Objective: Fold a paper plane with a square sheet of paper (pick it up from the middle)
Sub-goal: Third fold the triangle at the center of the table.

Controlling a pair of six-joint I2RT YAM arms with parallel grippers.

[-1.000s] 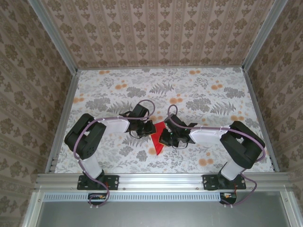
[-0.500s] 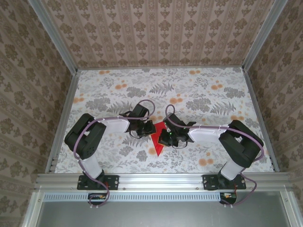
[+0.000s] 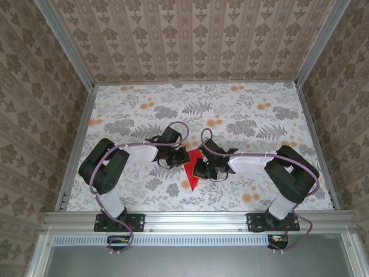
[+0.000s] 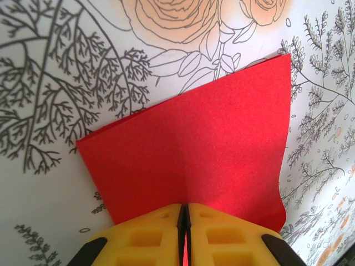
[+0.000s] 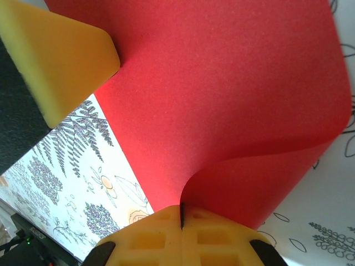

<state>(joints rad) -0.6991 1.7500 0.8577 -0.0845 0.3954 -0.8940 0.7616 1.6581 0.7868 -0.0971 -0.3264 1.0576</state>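
Note:
The square sheet of paper (image 3: 192, 173) is bright red and creased into a pointed shape, its tip toward the near edge, and it is held between both arms at the table's middle. My left gripper (image 3: 183, 156) is shut on its edge; in the left wrist view the yellow fingers (image 4: 144, 235) pinch the paper (image 4: 211, 144) at a centre crease, and my left gripper (image 4: 183, 209) shows a small gap. My right gripper (image 3: 199, 168) is shut on a curled flap; in the right wrist view the paper (image 5: 222, 83) bends up into my right gripper (image 5: 181, 210).
The floral tablecloth (image 3: 242, 115) covers the table, with metal rails (image 3: 196, 218) along the near edge and patterned walls on three sides. A yellow finger of the left gripper (image 5: 61, 61) stands close to the paper in the right wrist view.
My right gripper has shifted slightly left with the paper flap. The left arm has stayed still.

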